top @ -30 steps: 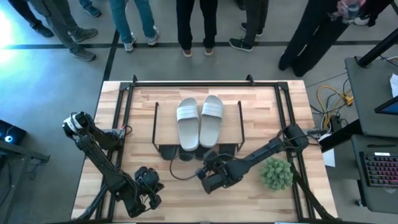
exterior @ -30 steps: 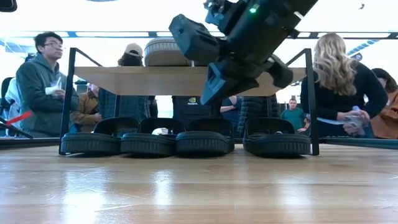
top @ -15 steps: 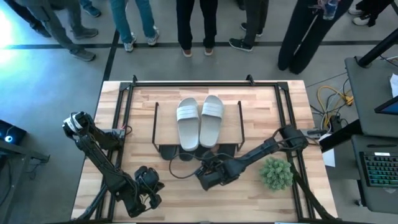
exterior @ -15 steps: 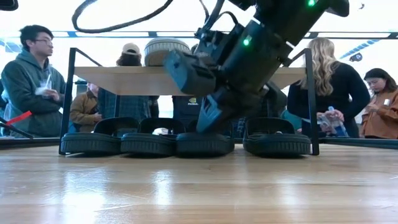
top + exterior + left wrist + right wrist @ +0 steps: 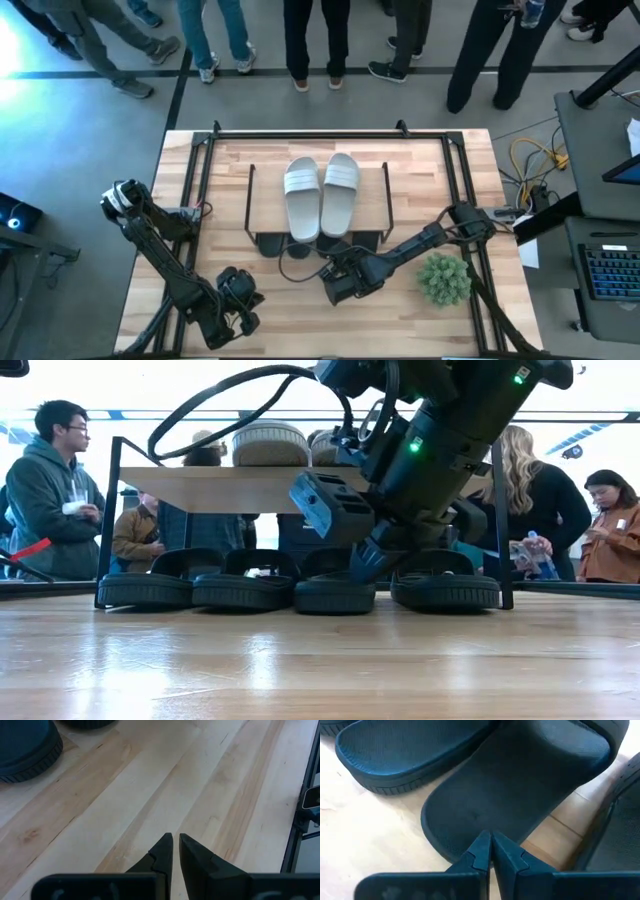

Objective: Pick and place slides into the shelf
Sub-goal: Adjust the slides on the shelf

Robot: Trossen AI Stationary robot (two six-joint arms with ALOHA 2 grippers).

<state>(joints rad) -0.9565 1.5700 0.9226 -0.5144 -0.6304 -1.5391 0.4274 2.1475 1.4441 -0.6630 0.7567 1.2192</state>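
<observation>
The shelf (image 5: 268, 205) stands mid-table, its light-wood board (image 5: 200, 490) on thin black legs. Two pale ribbed slides (image 5: 302, 195) (image 5: 341, 190) lie on top. Several black slides sit in a row under the board with their heels toward the near edge (image 5: 145, 588) (image 5: 243, 588) (image 5: 335, 592) (image 5: 445, 588). My right gripper (image 5: 328, 270) (image 5: 490, 840) is shut and low at the shelf's near side, over the third black slide (image 5: 520, 795). My left gripper (image 5: 243, 302) (image 5: 175, 840) is shut and waits over bare wood near the table's near-left corner. My right gripper sets its shut fingertips (image 5: 362, 568) on the heel end (image 5: 470, 820) of the third black slide's footbed. They slant down from the near side toward the shelf. The slide lies flat on the table with its toe under the board.
A small green plant (image 5: 443, 278) stands right of my right arm. A black metal frame (image 5: 300, 132) rims the table. A cable loops above the gripper (image 5: 250, 390). Several people stand beyond the far edge (image 5: 60, 490). Bare wood lies along the near edge (image 5: 300, 670).
My right gripper has come down from board height to the third black slide's heel, tipping its fingers lower. That slide has shifted slightly toward the right and the near edge. The other slides and my left arm have stayed put.
</observation>
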